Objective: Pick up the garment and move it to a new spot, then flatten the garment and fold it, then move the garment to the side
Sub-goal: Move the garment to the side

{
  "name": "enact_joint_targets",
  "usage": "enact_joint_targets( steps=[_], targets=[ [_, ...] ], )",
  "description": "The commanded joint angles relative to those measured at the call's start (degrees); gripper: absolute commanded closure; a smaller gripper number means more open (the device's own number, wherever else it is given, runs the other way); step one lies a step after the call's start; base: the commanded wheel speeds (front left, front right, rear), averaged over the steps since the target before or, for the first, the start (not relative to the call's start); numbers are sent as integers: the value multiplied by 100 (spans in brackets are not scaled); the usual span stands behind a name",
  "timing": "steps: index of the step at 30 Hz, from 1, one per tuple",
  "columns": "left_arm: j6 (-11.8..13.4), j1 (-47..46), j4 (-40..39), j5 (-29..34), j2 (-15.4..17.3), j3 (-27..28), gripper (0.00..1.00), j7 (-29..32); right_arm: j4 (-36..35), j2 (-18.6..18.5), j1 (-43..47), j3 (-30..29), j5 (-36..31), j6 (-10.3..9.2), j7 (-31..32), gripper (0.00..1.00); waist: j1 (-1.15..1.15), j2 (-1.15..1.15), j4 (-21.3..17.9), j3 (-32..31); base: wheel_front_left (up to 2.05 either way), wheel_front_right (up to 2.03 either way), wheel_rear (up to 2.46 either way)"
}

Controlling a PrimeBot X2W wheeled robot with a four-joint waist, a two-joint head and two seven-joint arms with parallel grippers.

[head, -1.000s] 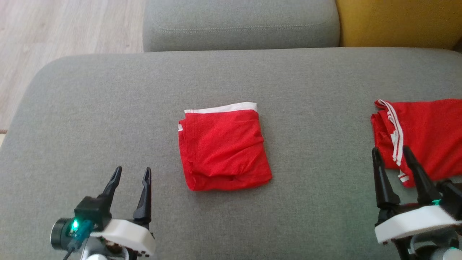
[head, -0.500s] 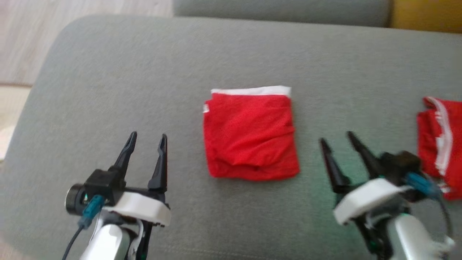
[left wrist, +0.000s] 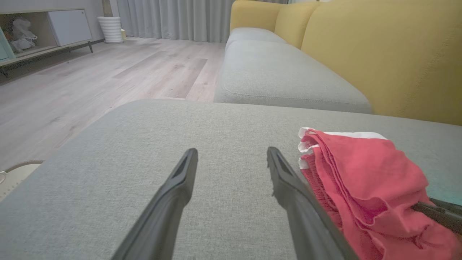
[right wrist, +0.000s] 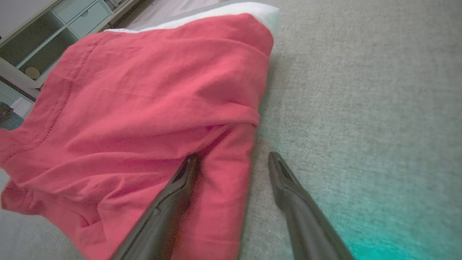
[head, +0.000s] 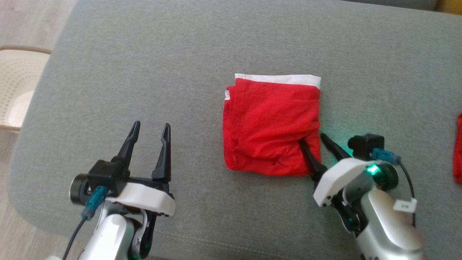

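The garment is a folded red square with a white band along its far edge, lying mid-cushion. My right gripper is open at the garment's near right corner, one finger over the red cloth and the other above bare cushion just beside it. The right wrist view shows the same straddle: right gripper with its left finger on the garment. My left gripper is open and holds nothing, well to the garment's left. In the left wrist view, the left gripper points past the garment.
The grey cushion rounds off at its left and near edges. A pale perforated basket stands on the floor to the left. Another red cloth lies at the far right. A second grey cushion and yellow sofa back lie beyond.
The head camera has tilted down and turned. My right gripper has moved left from beside the other red cloth to the garment's near right corner. Both grippers stay open.
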Motion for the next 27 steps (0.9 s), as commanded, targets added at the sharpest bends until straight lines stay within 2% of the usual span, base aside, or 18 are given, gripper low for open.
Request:
enact_joint_targets(
  steps=[1, 2, 3, 9, 13, 20, 27],
  targets=[
    [-19, -268, -146, 75, 60, 210, 0, -62, 54, 90, -45, 151, 27, 37, 128, 69, 0, 0, -58, 17, 0, 0, 0],
    [-34, -278, -148, 85, 62, 208, 0, -64, 116, 96, -86, 185, 58, 37, 144, 95, 0, 0, -87, 28, 0, 0, 0],
    [-39, -285, -147, 96, 64, 211, 0, -65, 156, 102, -116, 229, 110, 37, 150, 100, 0, 0, -123, 35, 0, 0, 0],
    [-63, -338, -160, 151, 72, 216, 0, -68, 186, 113, -299, 447, 135, 37, 98, 100, 0, 0, -394, 93, 0, 0, 0],
    [-69, -357, -217, 178, 81, 218, 0, -69, 24, 66, -341, 408, 96, 37, 83, 100, 0, 0, -721, 122, 0, 0, 0],
    [-84, -352, -357, 256, 255, 226, 0, -46, -785, -595, -109, 345, -355, 37, 283, 100, 0, 0, -1596, 168, 0, 0, 0],
    [-109, -519, -561, 310, 372, 196, 0, 68, -1717, -1293, 171, -252, -662, 37, 761, 100, 0, 0, -2259, 275, 0, 0, 0]
  ],
)
